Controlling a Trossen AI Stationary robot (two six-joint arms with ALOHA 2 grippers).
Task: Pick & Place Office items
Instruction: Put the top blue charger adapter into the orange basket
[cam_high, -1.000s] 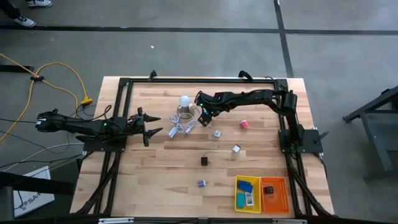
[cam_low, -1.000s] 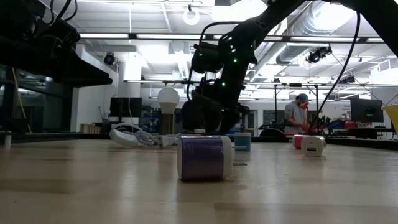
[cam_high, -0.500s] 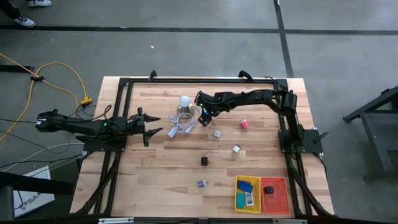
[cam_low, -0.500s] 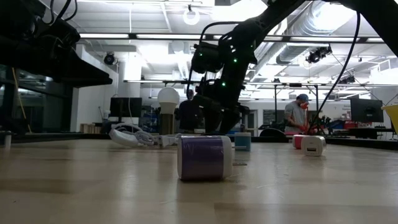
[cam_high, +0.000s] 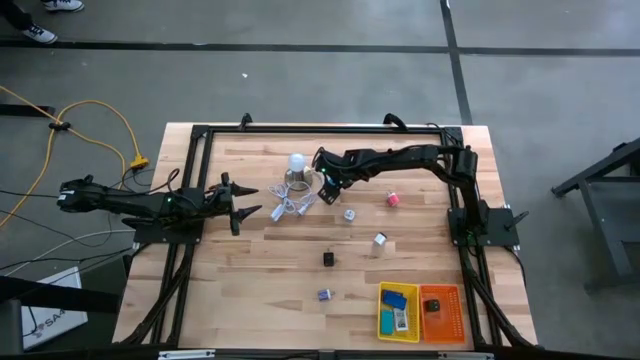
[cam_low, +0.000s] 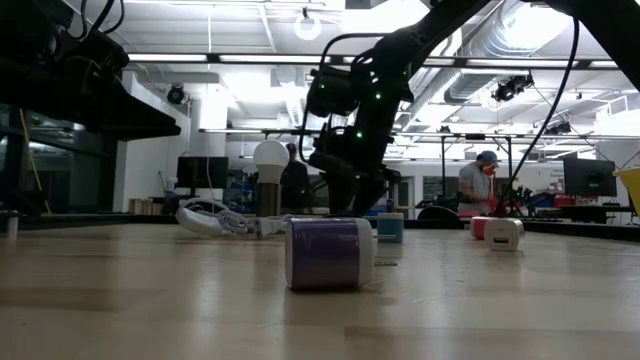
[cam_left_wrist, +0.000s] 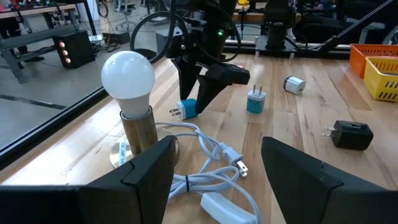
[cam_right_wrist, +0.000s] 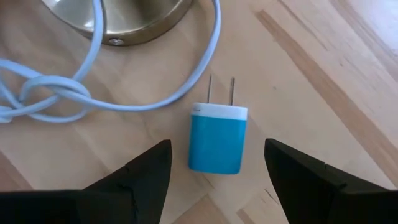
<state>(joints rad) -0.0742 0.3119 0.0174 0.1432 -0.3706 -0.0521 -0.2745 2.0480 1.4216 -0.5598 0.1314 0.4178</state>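
Blue charger (cam_right_wrist: 217, 137) with white top; yellow tray (cam_high: 398, 311), orange tray (cam_high: 441, 314).

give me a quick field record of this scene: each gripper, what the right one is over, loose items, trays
right gripper: open, above a blue wall charger lying flat, not touching it
left gripper: open, empty, waiting at the table's left edge, facing the lamp
lamp: white bulb on brass base, white cord looped beside it
loose items: pink cube, black adapter, white cubes, small blue-white piece
yellow tray: holds blue pieces
orange tray: holds a black piece
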